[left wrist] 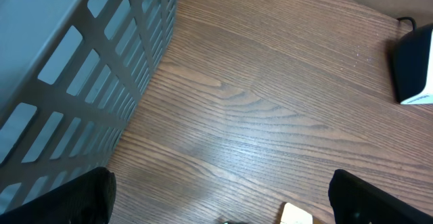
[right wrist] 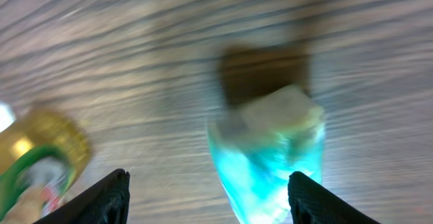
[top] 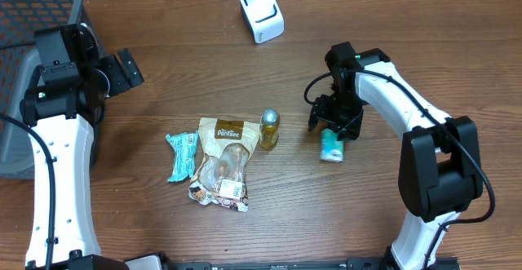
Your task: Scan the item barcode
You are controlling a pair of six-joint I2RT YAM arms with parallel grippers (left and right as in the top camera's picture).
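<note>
Pouch [top: 224, 160] label maybe "Pantree"; left gripper [left wrist: 223, 204] released; right gripper [right wrist: 210, 197] released, straddling teal packet [right wrist: 270, 149].

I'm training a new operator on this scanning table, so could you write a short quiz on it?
1. True or false: the left gripper is shut on an item.
2. Which lies nearest the white box-shaped barcode scanner? A: teal wrapped packet. B: brown printed snack pouch. C: yellow bottle with silver cap.
3. Fill in: the grey slatted plastic basket stands beside the ____ arm.
Key: 1 false; 2 C; 3 left.
</note>
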